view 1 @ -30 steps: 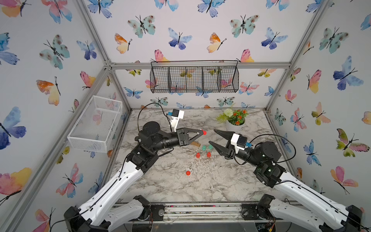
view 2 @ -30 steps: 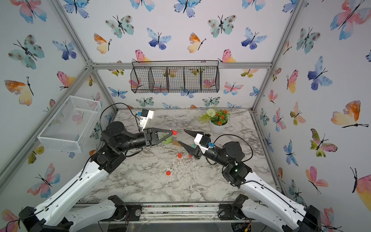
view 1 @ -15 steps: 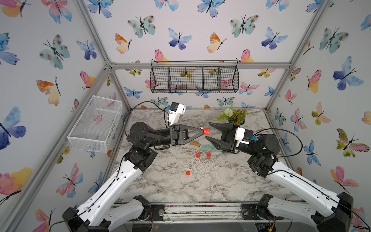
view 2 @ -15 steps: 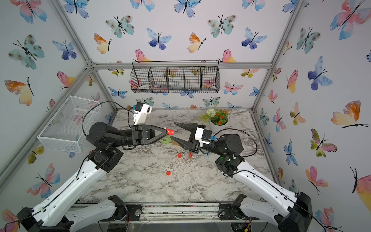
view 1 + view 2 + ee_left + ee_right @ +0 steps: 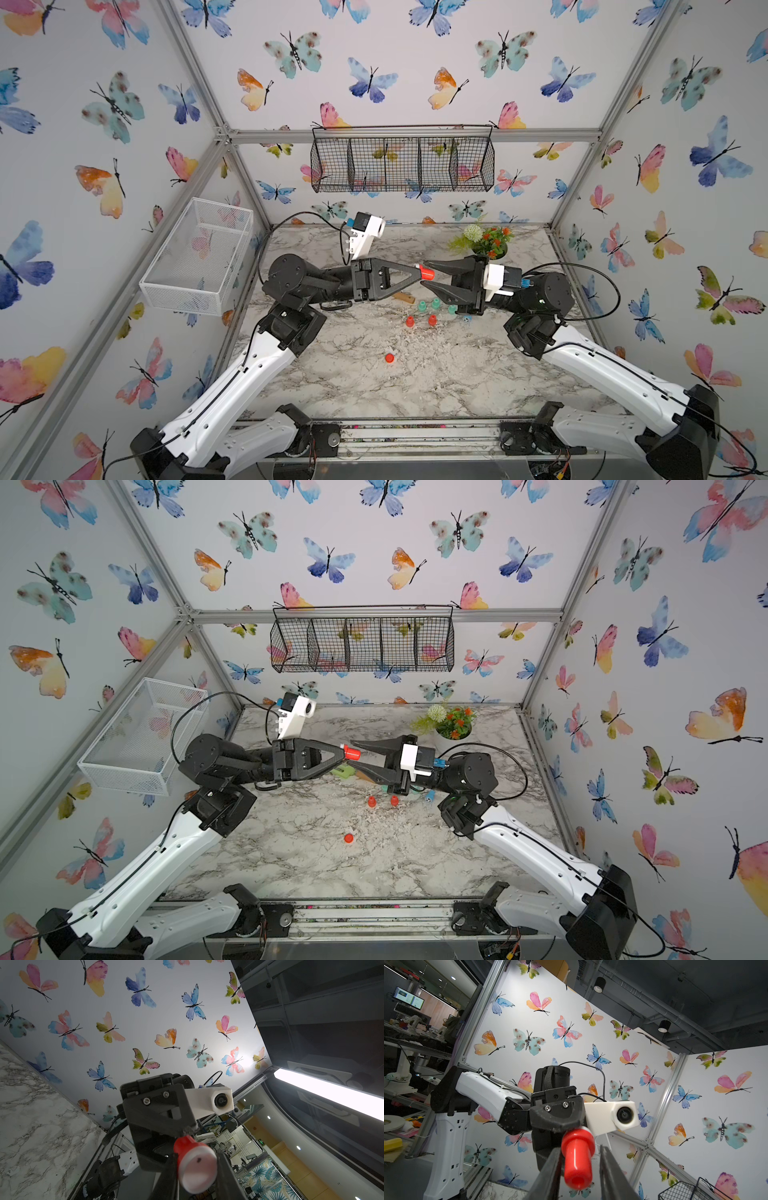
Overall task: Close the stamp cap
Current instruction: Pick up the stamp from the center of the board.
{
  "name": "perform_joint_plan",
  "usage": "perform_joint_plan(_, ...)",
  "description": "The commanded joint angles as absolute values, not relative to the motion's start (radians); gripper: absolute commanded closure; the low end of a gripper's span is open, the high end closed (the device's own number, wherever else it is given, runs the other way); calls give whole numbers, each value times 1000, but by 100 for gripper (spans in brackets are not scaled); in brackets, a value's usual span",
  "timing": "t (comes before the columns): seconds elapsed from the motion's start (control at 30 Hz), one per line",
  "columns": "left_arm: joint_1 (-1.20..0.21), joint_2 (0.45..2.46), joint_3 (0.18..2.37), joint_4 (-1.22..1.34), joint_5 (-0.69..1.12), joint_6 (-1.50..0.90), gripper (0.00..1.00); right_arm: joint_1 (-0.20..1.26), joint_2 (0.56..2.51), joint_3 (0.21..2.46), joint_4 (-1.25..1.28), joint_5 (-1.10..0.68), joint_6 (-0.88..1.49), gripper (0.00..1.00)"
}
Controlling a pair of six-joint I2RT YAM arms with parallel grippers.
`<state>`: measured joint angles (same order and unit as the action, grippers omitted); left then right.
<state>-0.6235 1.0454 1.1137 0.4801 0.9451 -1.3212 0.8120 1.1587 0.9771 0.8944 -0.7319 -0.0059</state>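
Stamp (image 5: 427, 273): a small piece of red plastic, smooth and shiny. It has a round stem with a hollow end, a wider collar, and a flat pale pinkish face with one dark dot. It is in the air above the table, where the tips of my two grippers meet.
Left gripper (image 5: 415, 272): closed on the stamp. The matte black fingers (image 5: 166, 1180) press it from both sides, and the pale face looks back at my left wrist.
Right gripper (image 5: 423, 274): the jaws stand apart, one on each side of the stem. In the right wrist view one finger (image 5: 550, 1174) seems to lie against the red stem, and a gap shows beside the other, so there is no clamp.
Loose pieces: below my fingertips two red stamps (image 5: 409, 321) stand on the table. Some green stamps (image 5: 435, 304) stand under the right gripper. A red round piece (image 5: 389, 358) lies alone, nearer to my arm bases.
Table (image 5: 415, 386): flat top with a marble pattern, white with grey veins.
Walls (image 5: 374, 62): white, printed with watercolour butterflies, inside a frame of grey metal bars (image 5: 415, 136).
Black wire basket (image 5: 401, 164): hangs on the wall beyond my fingertips.
White mesh basket (image 5: 195, 253): hangs on the wall at my left arm's side.
Flower pot (image 5: 486, 245): green leaves with orange and white flowers, just behind the right gripper.
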Motion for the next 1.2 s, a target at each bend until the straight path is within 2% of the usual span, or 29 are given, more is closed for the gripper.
perform_joint_plan(0.0,-623,1034,1116,520,960,-1325,79,813,1168,1012,936,-747,15,70)
perform_joint_plan(0.5,-623,1037,1102,518,955,-1324,80,813,1190,1020,963,-745,48,73)
perform_joint_plan(0.8,-623,1043,1104,516,950,-1320,80,813,1190,1022,943,-740,49,87)
perform_joint_plan(0.93,-622,1039,1117,433,917,-1252,69,814,1182,1023,913,-716,46,94)
perform_joint_plan(1.03,-616,1036,1164,276,884,-1140,55,813,1167,1022,881,-695,34,95)
perform_joint_plan(1.17,-576,1024,1232,43,818,-974,43,813,1134,1018,804,-641,5,97)
